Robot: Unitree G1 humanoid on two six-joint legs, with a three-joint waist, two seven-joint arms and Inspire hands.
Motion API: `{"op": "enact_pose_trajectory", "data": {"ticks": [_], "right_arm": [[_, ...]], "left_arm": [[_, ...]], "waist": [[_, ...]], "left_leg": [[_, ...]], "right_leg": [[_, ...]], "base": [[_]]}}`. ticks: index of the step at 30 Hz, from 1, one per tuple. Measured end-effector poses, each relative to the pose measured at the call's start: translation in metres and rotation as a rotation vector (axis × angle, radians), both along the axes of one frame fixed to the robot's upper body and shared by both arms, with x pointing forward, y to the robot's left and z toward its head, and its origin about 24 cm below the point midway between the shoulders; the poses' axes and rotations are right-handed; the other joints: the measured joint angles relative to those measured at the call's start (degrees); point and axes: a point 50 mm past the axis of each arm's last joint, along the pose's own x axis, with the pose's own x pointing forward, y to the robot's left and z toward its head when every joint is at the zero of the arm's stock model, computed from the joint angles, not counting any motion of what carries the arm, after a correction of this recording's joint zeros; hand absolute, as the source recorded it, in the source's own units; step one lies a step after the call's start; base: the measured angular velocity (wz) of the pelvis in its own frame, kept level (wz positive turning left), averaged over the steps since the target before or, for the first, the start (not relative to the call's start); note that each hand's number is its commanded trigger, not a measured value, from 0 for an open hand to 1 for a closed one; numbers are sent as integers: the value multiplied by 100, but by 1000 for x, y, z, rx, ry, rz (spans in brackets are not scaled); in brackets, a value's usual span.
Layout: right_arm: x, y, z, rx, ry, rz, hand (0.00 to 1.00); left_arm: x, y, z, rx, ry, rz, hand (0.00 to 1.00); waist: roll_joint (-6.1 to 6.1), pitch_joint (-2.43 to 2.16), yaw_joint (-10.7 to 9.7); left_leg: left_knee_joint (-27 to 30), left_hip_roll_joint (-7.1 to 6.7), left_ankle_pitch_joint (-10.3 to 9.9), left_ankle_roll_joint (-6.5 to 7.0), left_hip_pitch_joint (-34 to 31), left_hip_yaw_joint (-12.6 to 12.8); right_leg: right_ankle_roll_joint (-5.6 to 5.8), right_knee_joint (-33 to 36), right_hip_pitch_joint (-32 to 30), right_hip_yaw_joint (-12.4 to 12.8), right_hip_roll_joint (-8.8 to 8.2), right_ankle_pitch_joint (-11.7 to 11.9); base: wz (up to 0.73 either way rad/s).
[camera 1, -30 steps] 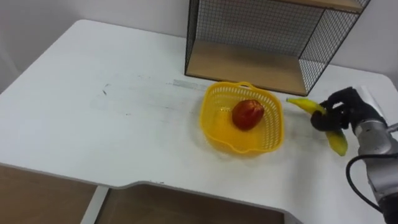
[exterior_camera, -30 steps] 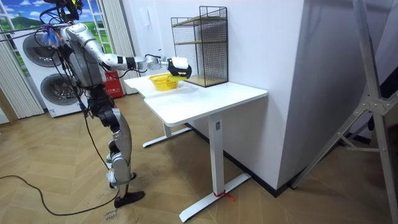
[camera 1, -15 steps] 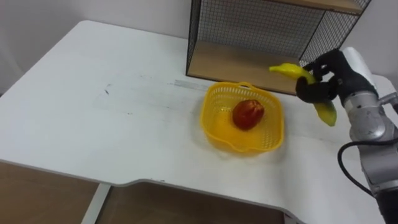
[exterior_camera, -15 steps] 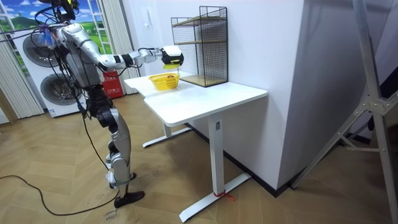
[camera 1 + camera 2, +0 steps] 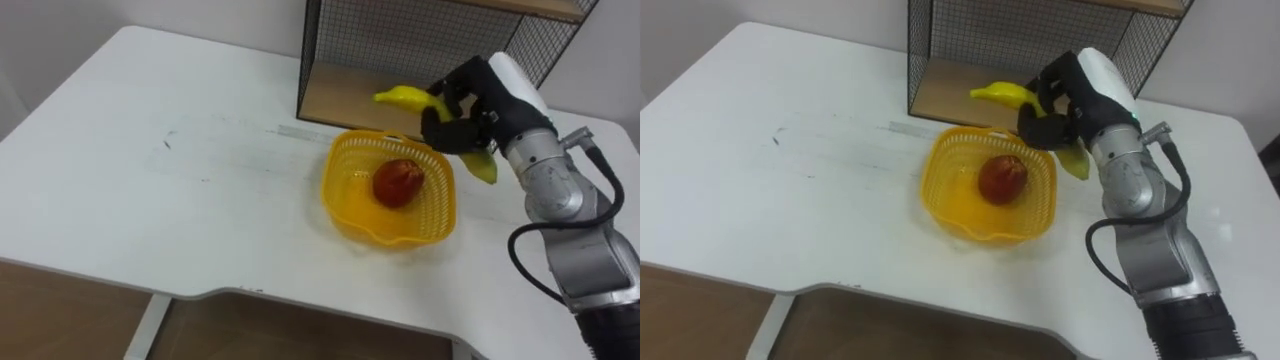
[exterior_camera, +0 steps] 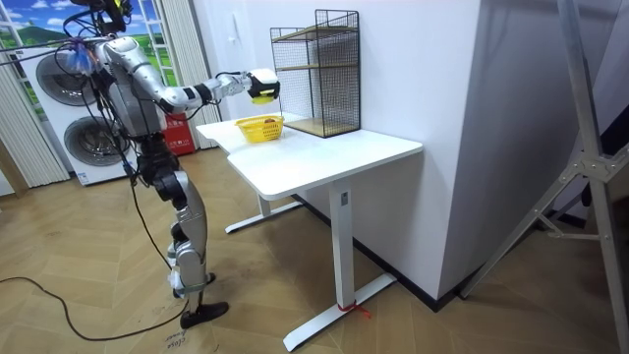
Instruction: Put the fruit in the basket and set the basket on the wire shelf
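A yellow plastic basket (image 5: 352, 205) (image 5: 950, 200) (image 6: 258, 128) sits on the white table (image 5: 150, 190), just in front of the wire shelf (image 5: 420, 50) (image 5: 980, 40) (image 6: 316, 69). A red fruit (image 5: 398, 182) (image 5: 1002, 178) lies inside the basket. My right hand (image 5: 470, 105) (image 5: 1072, 98) (image 6: 261, 87) is shut on a yellow banana (image 5: 405, 97) (image 5: 1000, 93), held in the air above the basket's far right rim. The banana's two ends stick out on either side of the hand.
The wire shelf has a wooden bottom board (image 5: 390, 110) right behind the basket and a higher board above. The table's front edge (image 5: 220, 295) runs close below the basket. In the room view I stand at the table's long front side, with washing machines (image 6: 59, 118) behind me.
My right hand has lifted the banana off the table at the basket's right and carried it up and leftward, to above the basket's far rim. Basket and red fruit stayed put.
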Motion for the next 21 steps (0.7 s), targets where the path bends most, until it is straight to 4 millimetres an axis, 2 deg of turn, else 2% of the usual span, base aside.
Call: {"op": "enact_pose_trajectory", "data": {"ticks": [2,11,12,13,14,15,21], "right_arm": [[-2,4,1,-3,-5,16,100],[-3,12,-6,-15,43,65,99],[-3,13,-7,-17,49,71,87],[-4,16,-10,-22,65,87,63],[-6,18,-14,-26,83,98,13],[-7,18,-16,-27,91,100,0],[-12,19,-29,-34,166,112,0]], "left_arm": [[2,0,0,5,-5,0,0],[5,-1,1,36,-16,-19,0],[4,-1,0,37,-16,-19,0],[4,0,0,38,-14,-18,0],[3,-1,0,38,-12,-19,0],[3,-1,0,38,-11,-19,0],[-1,0,0,36,2,-16,0]], "waist": [[21,10,21],[19,0,120],[16,-3,122],[12,-5,119],[10,-7,126],[8,-8,134],[-3,-17,141]], "left_leg": [[-10,1,0,0,1,1],[-7,3,1,0,12,3],[-5,3,1,0,14,3],[0,4,1,0,17,2],[1,2,1,0,17,2],[1,2,1,0,16,2],[-6,-1,1,1,2,3]], "right_leg": [[0,-5,-10,0,0,0],[0,-30,-8,5,0,0],[0,-31,-6,7,0,0],[0,-33,1,6,0,0],[0,-34,4,-2,-1,0],[0,-34,3,-8,-2,0],[0,-24,0,-20,-4,0]], "base": [[0],[0],[0],[0],[0],[0],[0]]}}
